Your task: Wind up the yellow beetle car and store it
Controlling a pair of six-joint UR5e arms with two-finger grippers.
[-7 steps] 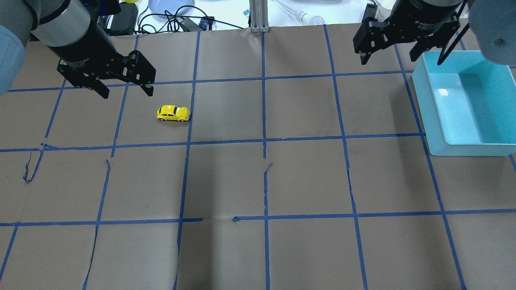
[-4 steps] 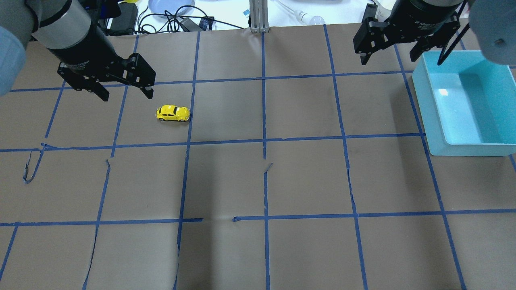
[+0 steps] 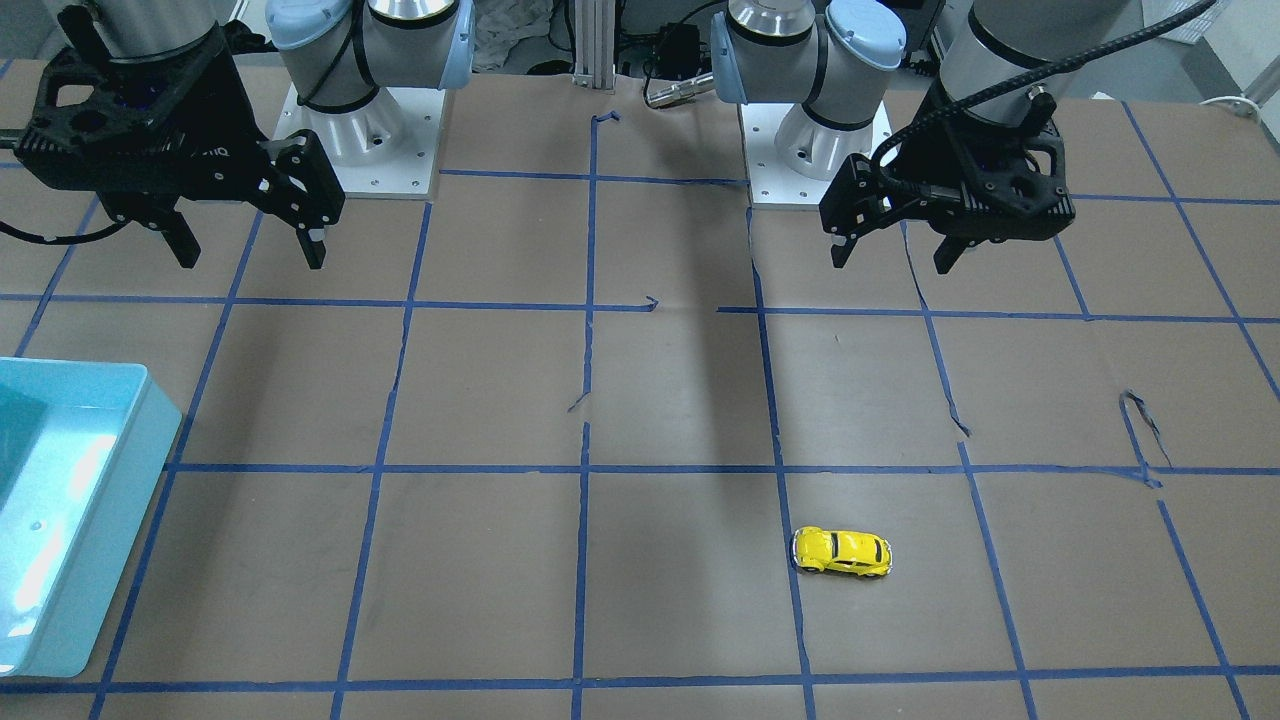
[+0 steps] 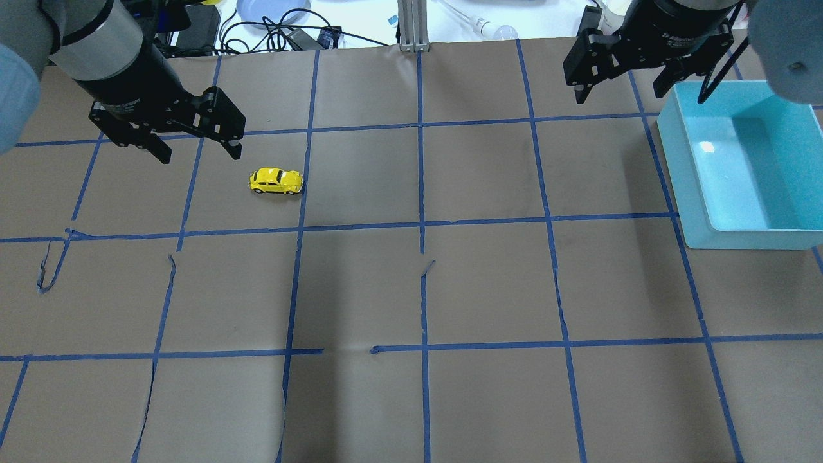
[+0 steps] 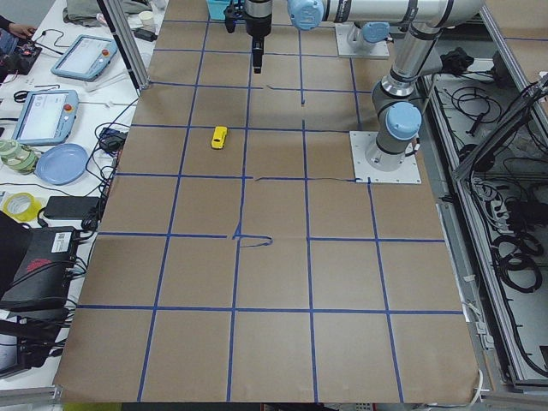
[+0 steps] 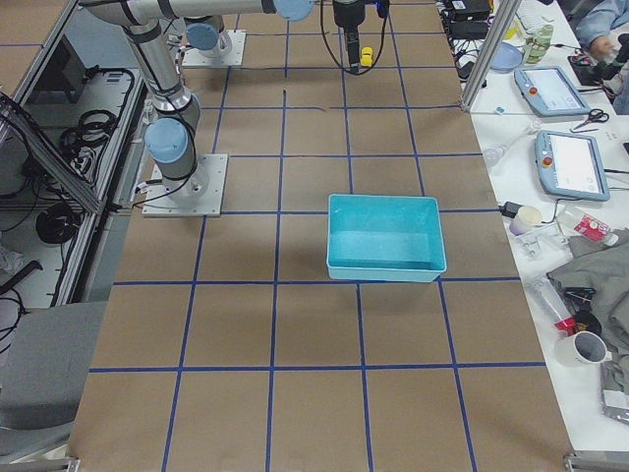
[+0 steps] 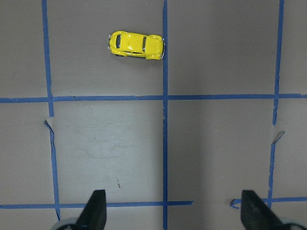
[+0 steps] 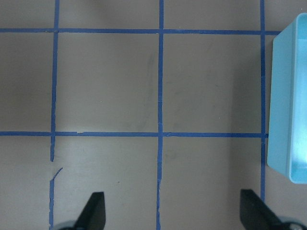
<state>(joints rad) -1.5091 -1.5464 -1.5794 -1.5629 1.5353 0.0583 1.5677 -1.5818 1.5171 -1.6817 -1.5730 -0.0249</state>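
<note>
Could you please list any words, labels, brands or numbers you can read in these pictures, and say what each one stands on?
No text can be read with certainty.
Left gripper: white print on its body, too small to read.
Right gripper: white print on its body, too blurred to read.
Yellow beetle car: no lettering visible.
Blue bin: no label visible.
</note>
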